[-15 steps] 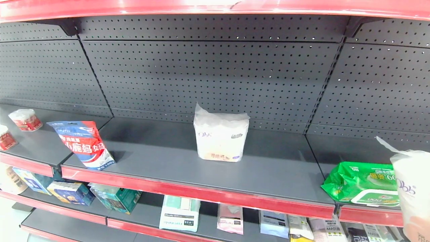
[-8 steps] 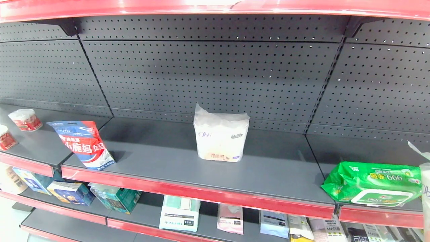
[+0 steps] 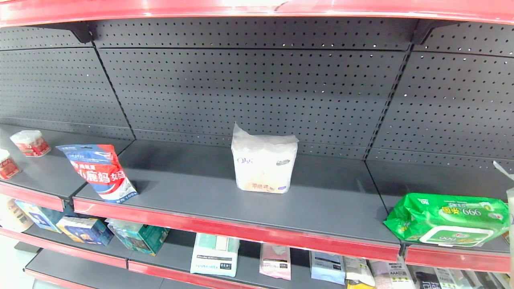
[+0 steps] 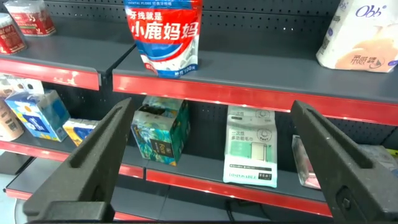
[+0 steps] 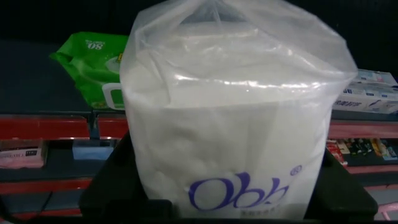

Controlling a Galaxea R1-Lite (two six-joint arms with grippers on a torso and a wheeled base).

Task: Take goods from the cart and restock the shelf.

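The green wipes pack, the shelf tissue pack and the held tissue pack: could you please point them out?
green wipes pack (image 3: 417,216), head view, green wrapper.
shelf tissue pack (image 3: 264,164), head view, front face.
held tissue pack (image 5: 236,143), right wrist view, front face.

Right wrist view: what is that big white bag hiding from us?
Right wrist view: the white pack covers part of the green wipes pack and the shelves behind it.
Head view: the picture's edge cuts off nearly all the white pack.
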